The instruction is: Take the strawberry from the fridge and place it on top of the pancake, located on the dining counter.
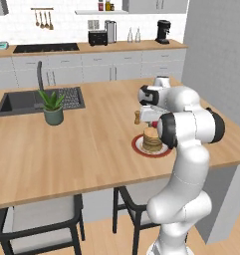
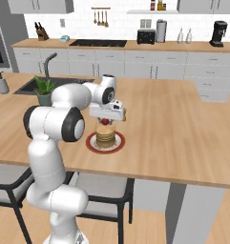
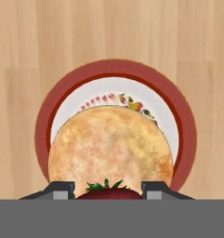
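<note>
Holding the small bright red strawberry [image 3: 108,191] between its fingers, the white two-finger gripper [image 2: 105,121] is hanging just above the round tan pancake stack [image 2: 106,136] on the red-rimmed white plate [image 3: 182,135]. Lowering slowly, staying centred, then releasing seems best, because the fruit could roll off.

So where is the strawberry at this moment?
In the hand view the strawberry sits between the gripper fingertips, directly above the pancake on its red-rimmed plate.
</note>
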Controlling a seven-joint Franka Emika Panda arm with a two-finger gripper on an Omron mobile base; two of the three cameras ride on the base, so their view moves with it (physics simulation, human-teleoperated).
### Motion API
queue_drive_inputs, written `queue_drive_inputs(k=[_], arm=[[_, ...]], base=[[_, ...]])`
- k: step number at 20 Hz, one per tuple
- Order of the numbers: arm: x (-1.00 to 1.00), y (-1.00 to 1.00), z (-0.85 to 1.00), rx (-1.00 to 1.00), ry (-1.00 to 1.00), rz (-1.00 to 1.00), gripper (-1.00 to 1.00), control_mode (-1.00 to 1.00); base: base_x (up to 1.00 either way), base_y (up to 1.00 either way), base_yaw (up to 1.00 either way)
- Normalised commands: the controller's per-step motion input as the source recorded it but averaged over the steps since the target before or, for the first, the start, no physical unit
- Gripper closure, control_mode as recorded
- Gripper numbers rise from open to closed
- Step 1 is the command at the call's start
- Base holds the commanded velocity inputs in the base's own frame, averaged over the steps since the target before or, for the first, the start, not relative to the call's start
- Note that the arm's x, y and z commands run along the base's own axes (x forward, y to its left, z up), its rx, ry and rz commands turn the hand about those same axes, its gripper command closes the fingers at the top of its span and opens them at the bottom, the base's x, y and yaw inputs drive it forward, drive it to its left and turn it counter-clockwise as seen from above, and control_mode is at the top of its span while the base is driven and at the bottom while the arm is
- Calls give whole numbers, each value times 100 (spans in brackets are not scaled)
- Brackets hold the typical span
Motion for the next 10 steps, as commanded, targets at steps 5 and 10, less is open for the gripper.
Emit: queue_drive_inputs(k=[5, 10], arm=[[-20, 0, -17, 0, 0, 0, 100, -100], [-2, 0, -8, 0, 0, 1, 100, -100]], base=[[0, 0, 0], [0, 0, 0]])
